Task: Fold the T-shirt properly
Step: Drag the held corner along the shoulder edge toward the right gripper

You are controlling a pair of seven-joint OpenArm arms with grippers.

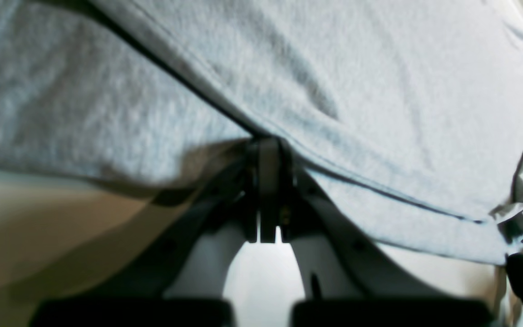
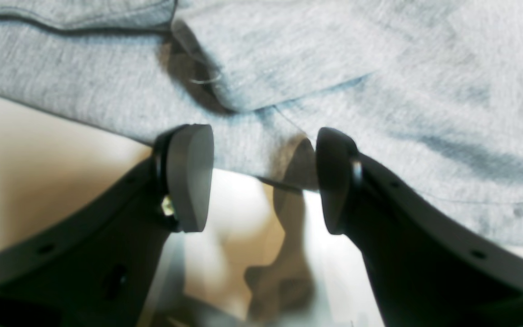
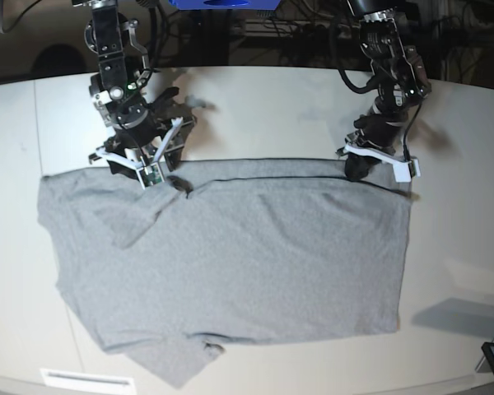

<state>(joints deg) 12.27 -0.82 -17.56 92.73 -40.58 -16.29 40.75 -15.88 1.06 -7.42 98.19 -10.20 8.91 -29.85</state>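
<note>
The T-shirt (image 3: 230,263) is spread grey and plain over the pale worktop (image 3: 255,115), its near edge rumpled, with a small folded bump by the bottom corner. No lettering shows anywhere, so I can't tell which side is up. Along the shirt's far edge a strip is doubled over. At the far right corner of the shirt, the left tool (image 1: 268,195) is pinched fully closed on that folded edge; the wrist view is blurry but the dark tips show against the cloth. At the shirt's far left corner, the right tool (image 2: 263,177) sits about half open with nothing in it, pads either side of the hem, one sleeve crumpled beside it.
</note>
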